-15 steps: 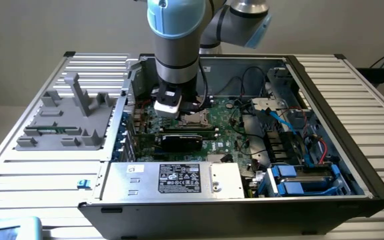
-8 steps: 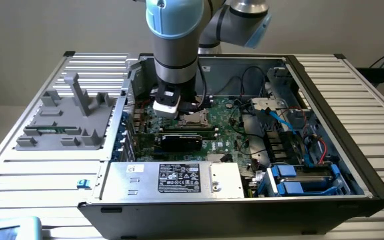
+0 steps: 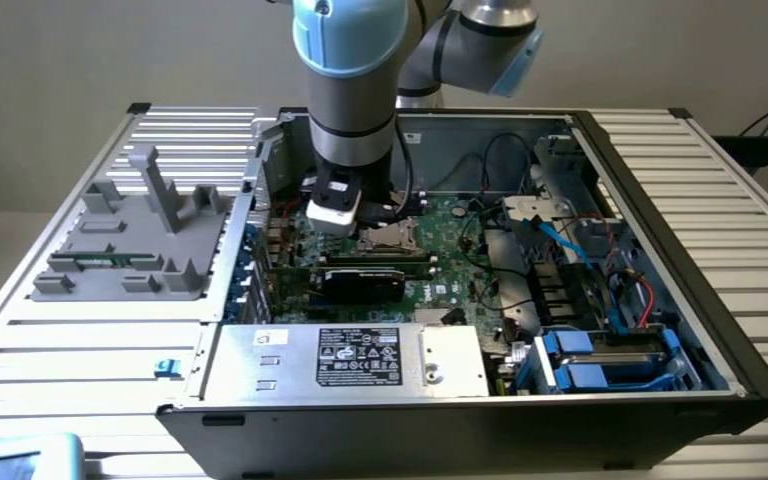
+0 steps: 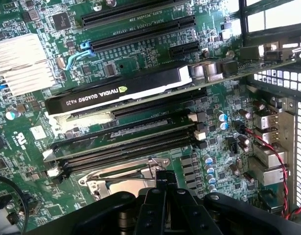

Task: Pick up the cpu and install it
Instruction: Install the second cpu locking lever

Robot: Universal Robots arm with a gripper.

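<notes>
My gripper [image 3: 364,222] reaches down into the open computer case [image 3: 704,300], just above the motherboard. In the wrist view its black fingers [image 4: 152,205] are pressed together, and the gripper [image 4: 165,177] is shut right over the socket's metal frame [image 4: 99,183]. A pale silvery-tan flat patch [image 4: 125,188] lies inside that frame. It looks like the cpu resting in the socket, but the fingers hide most of it. In the exterior view the socket [image 3: 394,238] sits just to the exterior view's right of the gripper. Nothing shows clamped between the fingertips.
A black Nvidia graphics card [image 4: 121,93] and long memory slots [image 4: 126,139] lie beside the socket. A finned heatsink [image 4: 20,63], red wires [image 4: 272,156] and the case's rear ports [image 4: 267,127] are close by. Outside the case stands a grey fixture [image 3: 131,245]; the power supply [image 3: 344,358] fills the front.
</notes>
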